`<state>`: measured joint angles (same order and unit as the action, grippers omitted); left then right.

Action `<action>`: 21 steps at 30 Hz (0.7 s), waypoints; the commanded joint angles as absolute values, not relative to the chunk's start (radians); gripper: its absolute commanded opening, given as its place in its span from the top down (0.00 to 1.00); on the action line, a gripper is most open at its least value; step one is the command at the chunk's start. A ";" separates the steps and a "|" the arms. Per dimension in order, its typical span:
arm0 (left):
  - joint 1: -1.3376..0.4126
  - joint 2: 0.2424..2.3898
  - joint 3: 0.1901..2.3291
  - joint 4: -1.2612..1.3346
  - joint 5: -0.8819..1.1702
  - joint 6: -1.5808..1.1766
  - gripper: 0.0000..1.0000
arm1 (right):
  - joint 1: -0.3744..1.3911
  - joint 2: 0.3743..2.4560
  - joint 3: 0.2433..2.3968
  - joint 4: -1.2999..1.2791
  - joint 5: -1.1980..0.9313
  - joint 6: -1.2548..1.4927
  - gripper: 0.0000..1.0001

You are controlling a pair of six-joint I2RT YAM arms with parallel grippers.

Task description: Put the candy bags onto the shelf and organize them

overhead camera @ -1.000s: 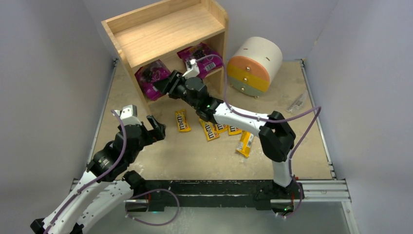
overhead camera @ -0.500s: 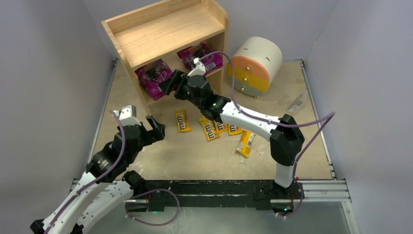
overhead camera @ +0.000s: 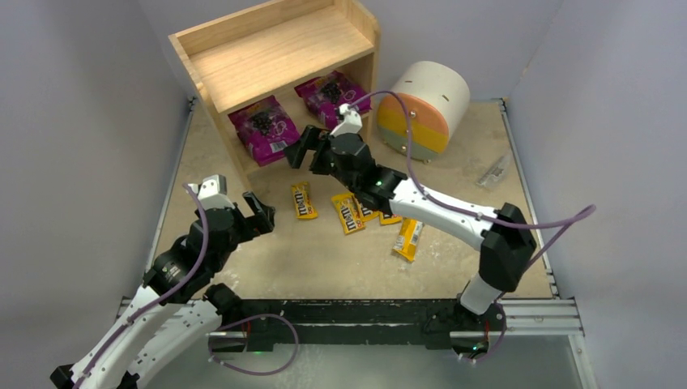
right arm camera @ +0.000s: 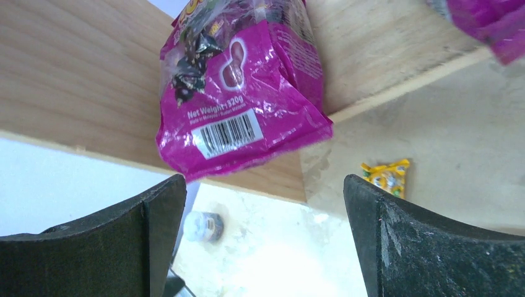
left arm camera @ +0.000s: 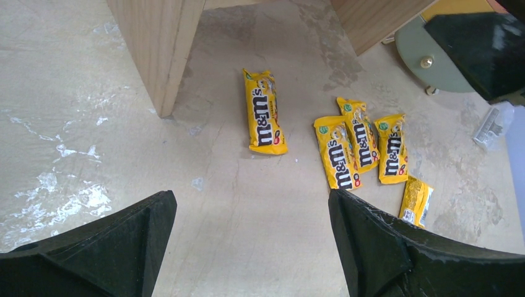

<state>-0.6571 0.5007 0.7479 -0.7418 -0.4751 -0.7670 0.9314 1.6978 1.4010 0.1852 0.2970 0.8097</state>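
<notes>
The wooden shelf stands at the back left. Two magenta bags lie on its lower tier, one on the left and one on the right. Several yellow M&M's packets lie on the table in front of it: one alone, a cluster and one apart. My right gripper is open and empty just in front of the left magenta bag. My left gripper is open and empty, left of the packets.
A round white drum with coloured drawers stands right of the shelf. A small clear-wrapped item lies at the far right. The shelf's side panel is close ahead of my left gripper. Grey walls enclose the table.
My right gripper has let go of the left magenta bag and drawn back out of the lower tier to the right. The bag now lies flat on the tier. The left arm has not moved.
</notes>
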 commanded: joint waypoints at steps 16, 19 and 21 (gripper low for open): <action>-0.658 0.634 0.625 -0.514 -0.348 -0.807 0.00 | 0.903 1.319 0.966 -0.038 0.374 0.545 0.01; -0.658 0.666 0.590 -0.463 -0.328 -0.813 0.01 | 0.889 1.369 0.946 -0.063 0.259 0.527 0.01; -0.658 0.689 0.573 -0.433 -0.322 -0.813 0.02 | 0.889 1.408 0.960 -0.092 0.238 0.522 0.02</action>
<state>-0.6571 0.6605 0.6029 -0.5491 -0.3573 -0.7979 0.8963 1.3514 0.9562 -0.0097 0.3313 0.5583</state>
